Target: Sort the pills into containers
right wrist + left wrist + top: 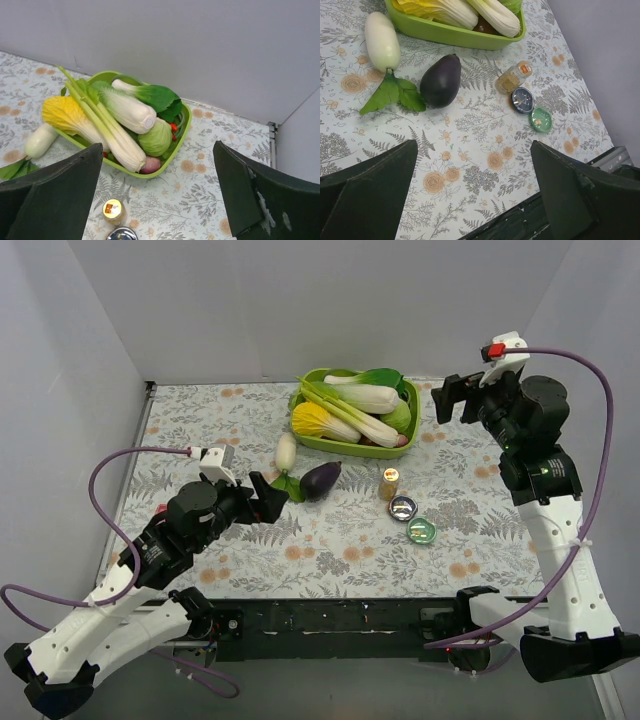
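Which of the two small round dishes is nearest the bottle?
The dark blue translucent dish, right beside the small bottle; the green translucent dish lies farther off.

Reads as a robot test cell in a lab. Walled on three sides by plain white panels (300, 300), standing well beyond the left claw (272, 496) and the right claw (445, 400). Spread with a fern-and-flower printed cloth (340, 550) beneath both. Fitted with two white jointed arms (120, 625) bolted to a black rail (330, 620) behind the claws, purple cables (150, 451) looping off the wrists. Dressed with vegetables as props: a lime tray (445, 34) of cabbages just beside the right claw, an eggplant (320, 480) just ahead of the left claw, a white radish (285, 450) beside that.
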Available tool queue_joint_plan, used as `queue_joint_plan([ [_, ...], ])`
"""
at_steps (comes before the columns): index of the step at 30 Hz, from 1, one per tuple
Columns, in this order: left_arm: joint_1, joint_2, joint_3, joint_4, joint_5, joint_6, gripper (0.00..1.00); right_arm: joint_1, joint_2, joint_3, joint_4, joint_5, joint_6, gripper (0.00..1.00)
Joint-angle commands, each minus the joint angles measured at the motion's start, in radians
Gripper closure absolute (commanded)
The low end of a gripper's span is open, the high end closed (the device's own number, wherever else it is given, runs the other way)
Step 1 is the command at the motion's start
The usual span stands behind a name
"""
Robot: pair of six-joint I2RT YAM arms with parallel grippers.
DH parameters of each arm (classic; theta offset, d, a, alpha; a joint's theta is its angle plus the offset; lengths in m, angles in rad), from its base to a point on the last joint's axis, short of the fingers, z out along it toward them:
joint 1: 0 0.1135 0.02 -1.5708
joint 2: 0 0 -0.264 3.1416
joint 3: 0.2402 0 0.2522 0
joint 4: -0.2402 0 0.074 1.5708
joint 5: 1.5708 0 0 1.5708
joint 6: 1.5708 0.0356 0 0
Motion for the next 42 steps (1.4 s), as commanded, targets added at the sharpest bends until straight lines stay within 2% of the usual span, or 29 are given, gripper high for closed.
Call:
queue_joint_plan([
  [1,0.004,-0.002,0.027,-0.027,-0.046,0.023,0.02,-0.004,-0.032,-0.056,0.002,-0.115,0.021,0.02],
  [2,0.004,0.007,0.019,-0.027,-0.075,0.026,0.02,-0.004,-0.035,-0.093,0.004,-0.16,-0.029,0.02],
  [4,0.004,0.022,0.01,-0.03,-0.104,0.03,0.02,-0.004,-0.052,-0.133,-0.009,-0.38,-0.111,0.02],
  [5,0.005,0.042,0.001,-0.03,-0.115,0.033,0.02,-0.003,-0.055,-0.154,-0.027,-0.477,-0.22,0.02],
  [6,0.02,0.053,-0.004,-0.028,-0.117,0.036,0.02,-0.004,-0.055,-0.191,-0.073,-0.67,-0.282,0.02],
  [8,0.054,0.077,-0.017,-0.019,-0.097,0.041,0.02,-0.004,-0.056,-0.251,-0.069,-0.785,-0.321,0.02],
  [9,0.114,0.1,-0.024,-0.011,-0.044,0.047,0.02,-0.003,-0.052,-0.309,-0.052,-0.839,-0.339,0.02],
  [11,0.201,0.126,-0.039,0.015,0.033,0.062,0.02,0.005,-0.035,-0.346,-0.053,-0.85,-0.35,0.02],
  [12,0.316,0.136,-0.06,0.025,0.12,0.067,0.02,0.025,-0.006,-0.357,-0.067,-0.828,-0.376,0.02],
  [14,0.442,0.168,-0.082,0.056,0.216,0.067,0.02,0.049,0.022,-0.38,-0.118,-0.803,-0.419,0.02],
  [15,0.559,0.178,-0.103,0.064,0.271,0.064,0.02,0.065,0.039,-0.39,-0.124,-0.782,-0.439,0.02],
  [16,0.611,0.195,-0.113,0.071,0.341,0.056,0.02,0.066,0.045,-0.422,-0.107,-0.78,-0.442,0.03],
  [18,0.716,0.215,-0.126,0.07,0.374,0.044,0.02,0.069,0.051,-0.446,-0.084,-0.78,-0.447,0.03],
  [25,0.771,0.343,-0.113,0.055,0.261,0.065,0.02,0.068,0.06,-0.565,0.022,-0.821,-0.447,0.03],
  [29,0.774,0.438,-0.041,0.064,0.201,0.116,0.03,0.068,0.074,-0.637,0.086,-0.859,-0.429,0.05],
  [32,0.775,0.52,0.017,0.064,0.172,0.188,0.04,0.068,0.074,-0.648,0.071,-0.861,-0.458,0.05],
  [37,0.775,0.629,0.044,0.038,0.026,0.297,0.02,0.068,0.051,-0.676,0.077,-0.869,-0.478,0.05],
  [40,0.775,0.657,0.032,0.042,0.014,0.288,0.02,0.066,0.048,-0.676,0.076,-0.872,-0.478,0.05],
  [42,0.826,0.672,0.022,0.064,0.029,0.279,0.02,0.066,0.056,-0.671,0.071,-0.879,-0.479,0.05],
])
